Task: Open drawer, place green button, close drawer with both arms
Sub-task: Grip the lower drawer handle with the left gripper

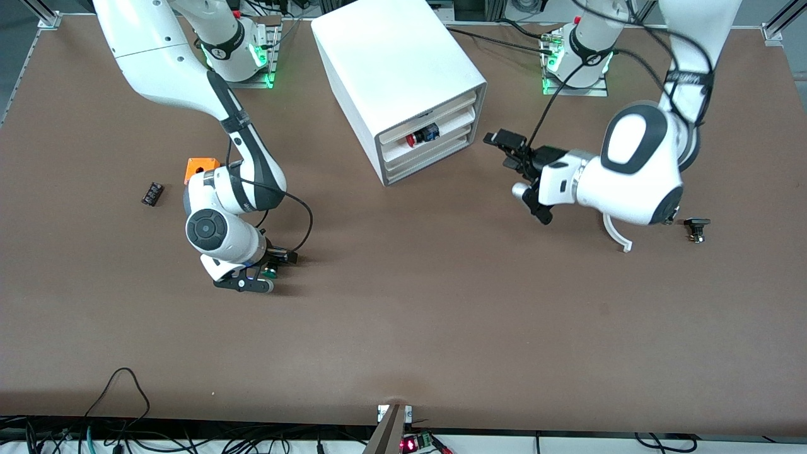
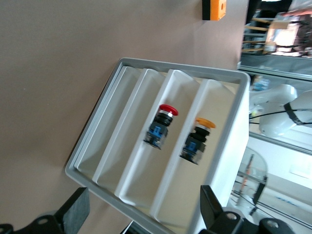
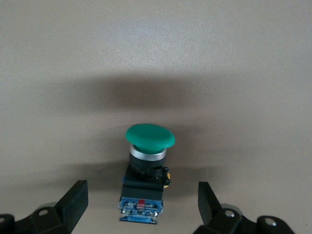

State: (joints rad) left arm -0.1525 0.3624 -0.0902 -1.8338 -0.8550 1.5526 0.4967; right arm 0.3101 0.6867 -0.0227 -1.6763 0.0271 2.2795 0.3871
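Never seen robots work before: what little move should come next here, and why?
Probably the right pincer closes on the green-capped button with black-and-blue body: it lies on the brown table between the open fingers, not yet gripped.

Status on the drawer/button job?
Done: nothing yet; the cabinet drawers look pushed in. In hand: right pincer is open, straddling the green button on the table, not gripping. Left pincer is open, facing the drawer fronts. Left: grasp, open the drawer, place, close.
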